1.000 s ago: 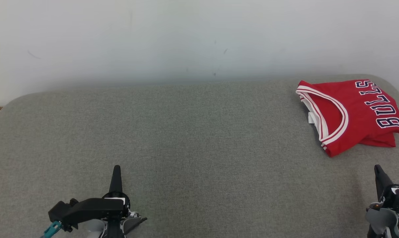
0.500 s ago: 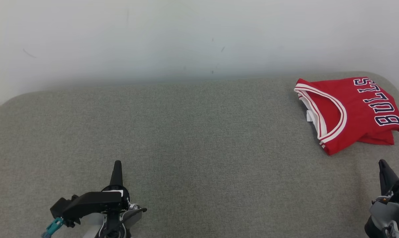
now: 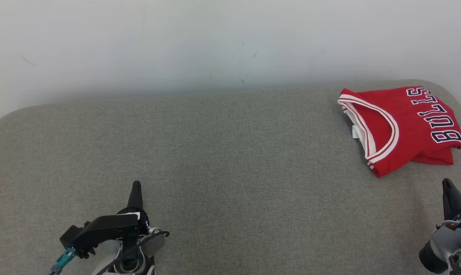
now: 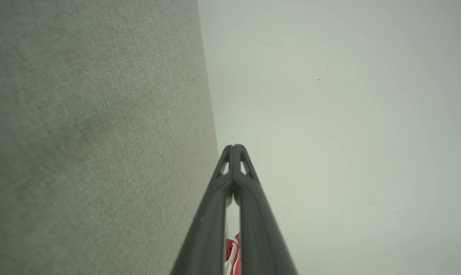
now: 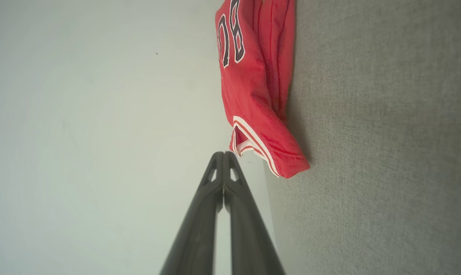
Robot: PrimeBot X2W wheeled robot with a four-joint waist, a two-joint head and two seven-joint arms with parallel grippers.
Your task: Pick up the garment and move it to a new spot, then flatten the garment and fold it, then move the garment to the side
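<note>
Over the last second my whole head view drifted, so I read that as the camera moving. The folded garment hasn't shifted on the surface, so the task is probably finished. Left hand and right hand are closed and empty. The garment lies at the far right, just ahead of the right hand, not touching.

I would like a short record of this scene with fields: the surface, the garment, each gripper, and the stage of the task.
surface: grey cushion
garment: red jersey, folded, lying at its far right
left gripper: shut, empty, far from the jersey
right gripper: shut, empty, near the jersey, not touching
stage: folded and set aside, it seems
</note>
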